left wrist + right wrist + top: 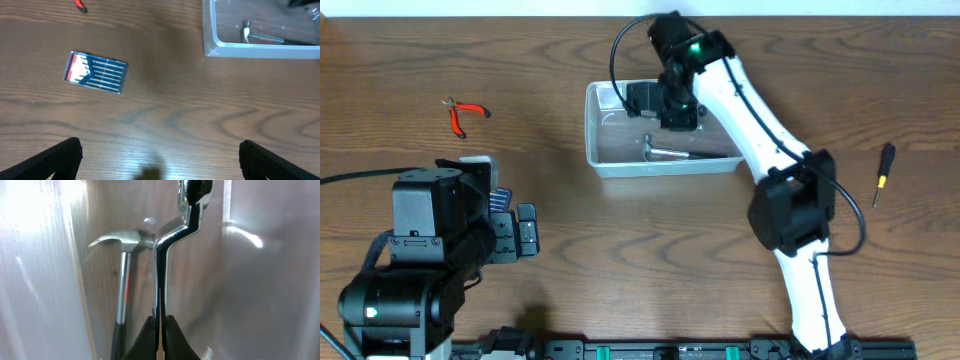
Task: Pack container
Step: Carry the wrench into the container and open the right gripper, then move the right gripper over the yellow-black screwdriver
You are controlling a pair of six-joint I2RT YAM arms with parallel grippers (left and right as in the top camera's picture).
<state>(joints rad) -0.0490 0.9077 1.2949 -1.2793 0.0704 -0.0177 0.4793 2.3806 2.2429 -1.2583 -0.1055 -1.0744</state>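
The clear plastic container (pixel 602 162) stands at the back middle of the table, and a small hammer (pixel 665 152) lies in it. My right gripper (pixel 678 110) reaches down into the container. In the right wrist view this gripper (pixel 160 330) is shut on a thin, bent chrome tool (pixel 161 270), which hangs beside the hammer's head (pixel 122 242). My left gripper (pixel 160 157) hovers open over bare wood at the front left with nothing between its fingers. The container's corner (pixel 210 47) and the hammer (pixel 247 34) show at the upper right of the left wrist view.
A flat case of bits (pixel 96 73) lies on the table ahead of the left gripper. Red-handled pliers (pixel 463 113) lie at the back left. A black and yellow screwdriver (pixel 883 172) lies at the right, beyond the right arm.
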